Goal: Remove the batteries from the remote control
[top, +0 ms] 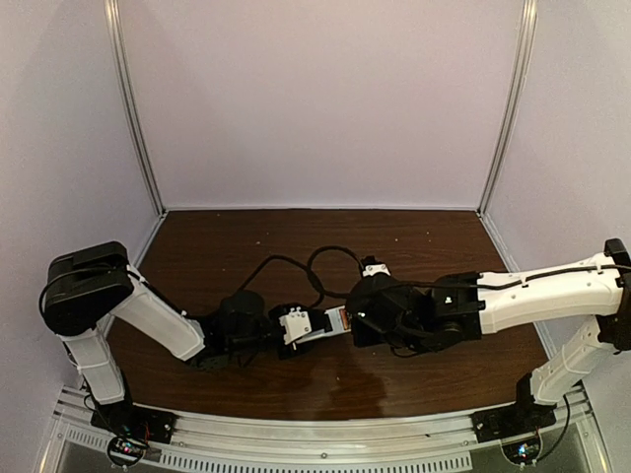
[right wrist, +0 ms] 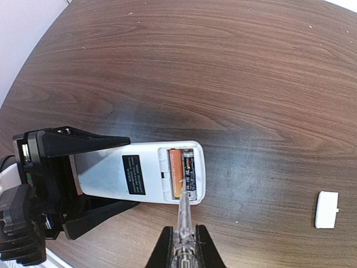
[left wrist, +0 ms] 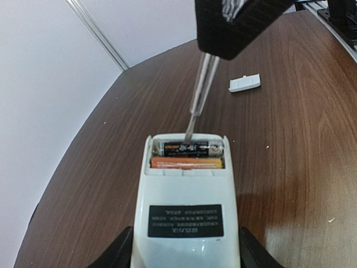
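Note:
The remote control [left wrist: 187, 206] lies back up, its battery bay open at the far end. Two batteries sit in the bay: an orange one [left wrist: 187, 163] and a black one [left wrist: 189, 148] beyond it. My left gripper [left wrist: 186, 248] is shut on the remote's near end, one finger on each long side. My right gripper [right wrist: 182, 240] is shut on a thin silvery screwdriver [right wrist: 183, 215]. The screwdriver's tip rests at the black battery [right wrist: 188, 173], beside the orange one [right wrist: 176, 172]. From above, both grippers meet at the remote [top: 333, 320] near the table's middle.
The small flat white cover piece [left wrist: 244, 83] lies loose on the brown table beyond the remote, and also shows in the right wrist view [right wrist: 326, 209]. Black cables [top: 315, 266] loop behind the grippers. Pale walls enclose the table.

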